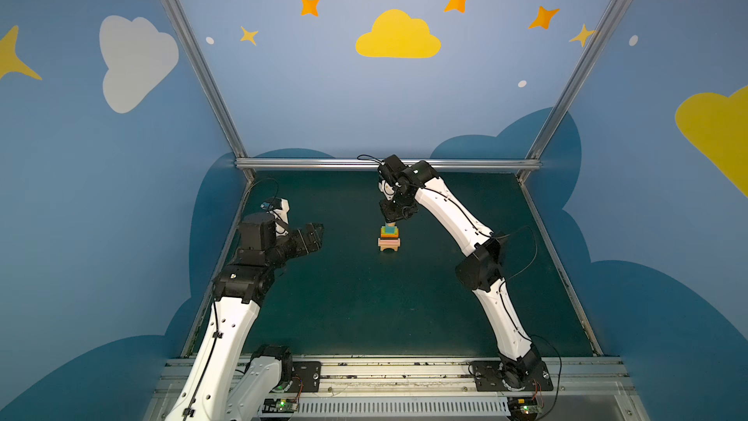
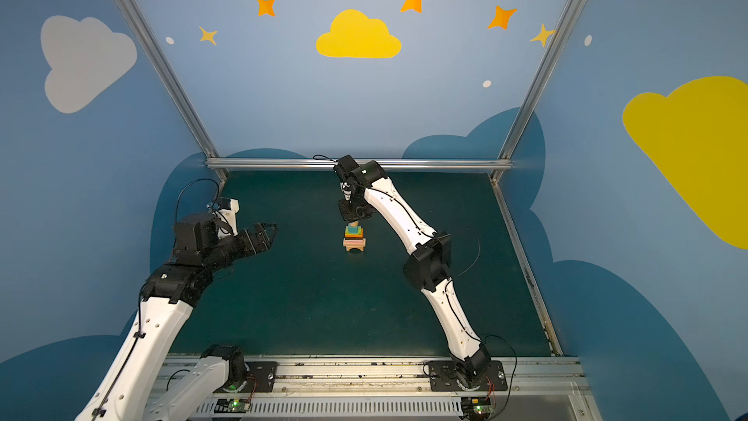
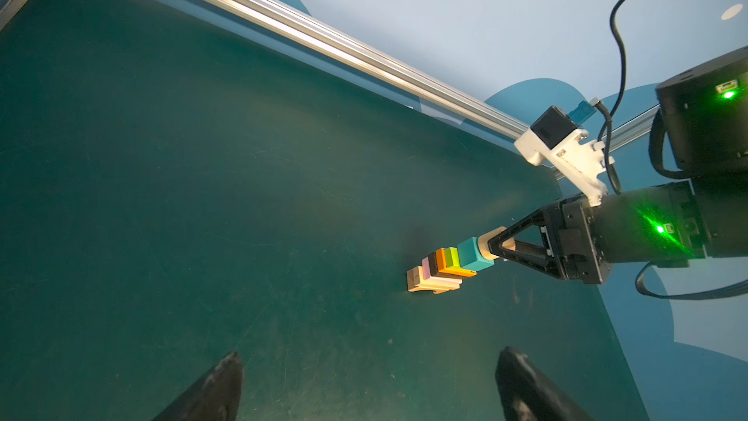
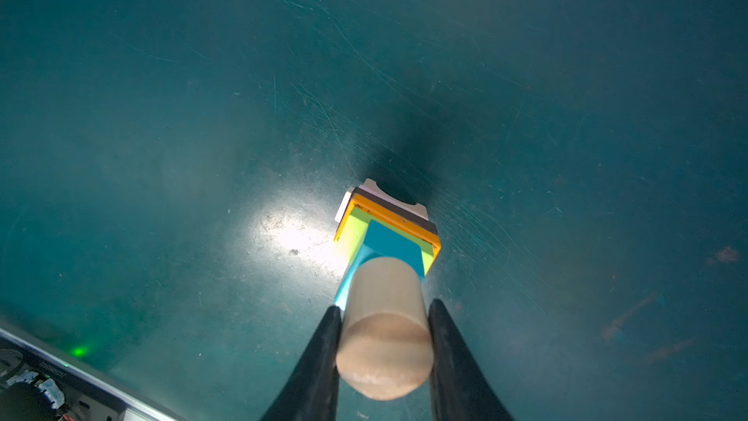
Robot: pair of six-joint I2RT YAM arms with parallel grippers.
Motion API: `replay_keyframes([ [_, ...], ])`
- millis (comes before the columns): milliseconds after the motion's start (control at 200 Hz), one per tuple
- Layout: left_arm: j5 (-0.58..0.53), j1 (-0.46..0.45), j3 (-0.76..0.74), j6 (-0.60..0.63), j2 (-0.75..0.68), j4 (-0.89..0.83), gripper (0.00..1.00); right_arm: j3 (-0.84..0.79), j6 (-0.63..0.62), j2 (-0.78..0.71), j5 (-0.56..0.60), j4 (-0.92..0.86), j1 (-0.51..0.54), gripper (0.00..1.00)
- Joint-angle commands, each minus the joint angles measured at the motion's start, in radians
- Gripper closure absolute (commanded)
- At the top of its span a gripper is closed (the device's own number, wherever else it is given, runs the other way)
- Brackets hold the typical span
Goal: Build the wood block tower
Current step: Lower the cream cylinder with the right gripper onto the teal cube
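- The right claw [image 4: 384, 307] clasps a short tan wooden cylinder [image 4: 384, 334], with a black finger [image 4: 319, 358] pressed against each side.
- Just beyond the cylinder's far end sits a teal cube [image 4: 394, 243].
- Under the cube come a lime green brick [image 4: 356, 232], an orange brick [image 4: 388, 212], a dark brown brick [image 4: 390, 202] and a pale arch block [image 4: 372, 187].
- This stack stands on the scratched dark green bench [image 4: 162, 115], beside a bright glare patch [image 4: 291, 228].

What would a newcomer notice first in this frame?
The colourful wood block tower stands centrally on the green table, tan arch at its base. The right gripper reaches down over it, shut on the tan cylinder at the teal cube on top. The left gripper hovers open, well off to the left.
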Motion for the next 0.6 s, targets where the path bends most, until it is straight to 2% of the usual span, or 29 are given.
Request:
replay_keyframes([
  [0,0.009,0.003,-0.009,-0.005,-0.004,0.011,0.03,0.029,0.010,0.013,-0.004,0.007,-0.003,0.67],
  [596,0.012,0.006,-0.009,-0.004,-0.008,0.010,0.03,0.030,0.016,0.020,-0.009,0.010,0.000,0.67],
])
